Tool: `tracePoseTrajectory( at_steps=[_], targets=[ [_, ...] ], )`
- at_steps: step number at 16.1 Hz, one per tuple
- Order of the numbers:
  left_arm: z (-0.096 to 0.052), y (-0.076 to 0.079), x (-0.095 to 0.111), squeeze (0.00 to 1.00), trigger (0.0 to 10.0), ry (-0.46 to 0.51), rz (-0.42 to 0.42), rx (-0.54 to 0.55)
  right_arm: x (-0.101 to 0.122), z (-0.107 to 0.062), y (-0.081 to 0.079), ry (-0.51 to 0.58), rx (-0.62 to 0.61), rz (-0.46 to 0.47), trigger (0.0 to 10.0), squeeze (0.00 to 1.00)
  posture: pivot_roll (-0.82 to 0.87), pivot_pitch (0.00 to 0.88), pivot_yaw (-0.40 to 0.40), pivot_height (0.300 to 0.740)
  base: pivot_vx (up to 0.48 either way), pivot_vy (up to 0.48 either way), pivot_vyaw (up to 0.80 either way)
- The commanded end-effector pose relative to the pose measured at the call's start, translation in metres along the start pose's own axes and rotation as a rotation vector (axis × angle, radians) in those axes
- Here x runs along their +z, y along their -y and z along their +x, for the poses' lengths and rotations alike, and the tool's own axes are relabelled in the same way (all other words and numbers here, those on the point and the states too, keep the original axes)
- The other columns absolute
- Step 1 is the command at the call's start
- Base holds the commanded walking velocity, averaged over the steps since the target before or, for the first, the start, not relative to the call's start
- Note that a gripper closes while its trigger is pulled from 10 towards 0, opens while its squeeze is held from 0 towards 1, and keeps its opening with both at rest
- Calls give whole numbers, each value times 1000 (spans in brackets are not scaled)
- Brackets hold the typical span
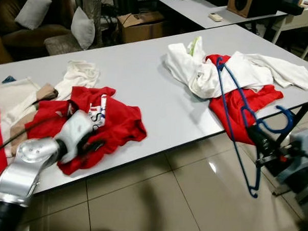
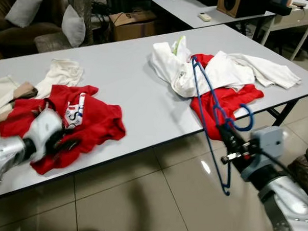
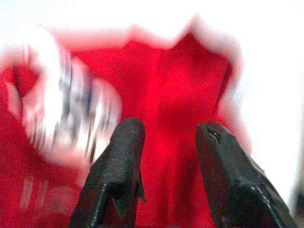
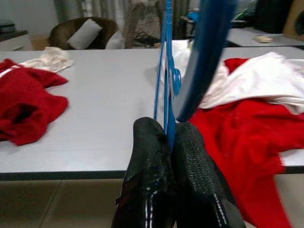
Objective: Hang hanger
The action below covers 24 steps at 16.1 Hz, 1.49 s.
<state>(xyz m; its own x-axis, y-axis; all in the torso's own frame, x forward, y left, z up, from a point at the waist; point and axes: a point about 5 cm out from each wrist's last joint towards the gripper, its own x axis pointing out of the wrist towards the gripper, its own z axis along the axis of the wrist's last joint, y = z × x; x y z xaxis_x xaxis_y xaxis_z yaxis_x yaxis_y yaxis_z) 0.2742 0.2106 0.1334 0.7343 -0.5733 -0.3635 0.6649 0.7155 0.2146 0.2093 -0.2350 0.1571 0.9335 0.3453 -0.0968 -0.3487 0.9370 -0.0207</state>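
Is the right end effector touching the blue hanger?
Touching. The right wrist view shows the right end effector with both fingers closed on the blue hanger, no gap visible.

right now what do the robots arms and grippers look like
Both arms are glossy silver shells. The left gripper has two long, matte black, textured fingers with rounded tips, behind a rounded silver wrist. The right gripper has the same black grippy fingers, mounted on a boxy grey wrist block with dark cabling beside it.
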Motion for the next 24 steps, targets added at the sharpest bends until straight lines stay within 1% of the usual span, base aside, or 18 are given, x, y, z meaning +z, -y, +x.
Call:
tracePoseTrajectory(
  at_steps=[1, 2, 3, 4, 6, 7, 8, 10, 11, 12, 13, 14, 18, 20, 22, 23, 24],
  targets=[
    [-1, 1, 11, 0, 10000, 67, 15, 42, 1, 0, -2, -1, 7, -2, 10000, 0, -108, 0, 77, 740, 0, 0, 0],
    [0, 2, 10, 0, 10000, 70, 19, 48, 1, 0, -2, -2, 6, -3, 10000, 0, -108, 0, 77, 740, 0, 0, 0],
    [0, 7, 2, 0, 10000, 33, 13, 27, 0, 0, -2, -4, 8, -6, 10000, 0, -119, 0, 100, 740, 0, 0, 0],
    [0, 12, -5, 1000, 10000, -3, 9, 5, 1, 1, -5, 2, 13, -11, 10000, 0, -121, 0, 105, 740, 0, 0, 0],
    [-1, 17, -8, 1000, 10000, -16, -7, 0, 3, 1, -7, 12, 18, -13, 10000, 0, -117, 0, 111, 740, 0, 0, 0],
    [4, 22, -21, 0, 10000, -99, 61, 15, 0, 8, -11, 10, 22, 3, 10000, 0, -114, 0, 99, 740, 0, 0, 0],
    [6, 21, -26, 0, 10000, -120, 43, 50, 0, 10, -15, 8, 49, -4, 10000, 0, -114, 0, 99, 740, 0, 0, 0],
    [6, 23, -29, 0, 10000, -132, 19, 63, 2, 11, -17, 11, 63, -4, 10000, 0, -118, 0, 98, 740, 0, 0, 0],
    [6, 26, -35, 0, 8078, -146, 0, 70, 2, 12, -17, 13, 64, -4, 10000, 0, -117, 0, 97, 740, 0, 0, 0],
    [6, 25, -35, 0, 4471, -142, -12, 86, 1, 12, -17, 12, 66, -4, 10000, 0, -117, 0, 92, 740, 0, 0, 0],
    [7, 25, -35, 0, 3059, -136, -20, 96, 1, 13, -17, 11, 68, -4, 10000, 0, -117, 0, 92, 740, 0, 0, 0],
    [8, 24, -34, 0, 0, -98, -77, 125, 0, 14, -19, 3, 80, -14, 10000, 0, -116, 0, 88, 740, 0, 0, 0],
    [12, 24, -36, 0, 0, -71, -137, 163, -1, 16, -16, 1, 83, -22, 10000, 0, -114, 0, 91, 740, 0, 0, 0],
    [13, 23, -41, 0, 0, -101, -118, 183, -1, 16, -17, 1, 87, -25, 10000, 0, -115, 0, 92, 740, 0, 0, 0],
    [14, 22, -42, 0, 0, -110, -118, 196, -1, 17, -18, 2, 88, -27, 10000, 0, -114, 0, 94, 740, 0, 0, 0],
    [14, 21, -41, 0, 0, -97, -125, 200, -1, 16, -18, 3, 88, -28, 10000, 0, -114, 0, 94, 740, 0, 0, 0],
    [14, 19, -37, 0, 0, -60, -149, 189, -2, 15, -18, -1, 97, -32, 10000, 0, -116, 0, 95, 740, 0, 0, 0]
  ],
)
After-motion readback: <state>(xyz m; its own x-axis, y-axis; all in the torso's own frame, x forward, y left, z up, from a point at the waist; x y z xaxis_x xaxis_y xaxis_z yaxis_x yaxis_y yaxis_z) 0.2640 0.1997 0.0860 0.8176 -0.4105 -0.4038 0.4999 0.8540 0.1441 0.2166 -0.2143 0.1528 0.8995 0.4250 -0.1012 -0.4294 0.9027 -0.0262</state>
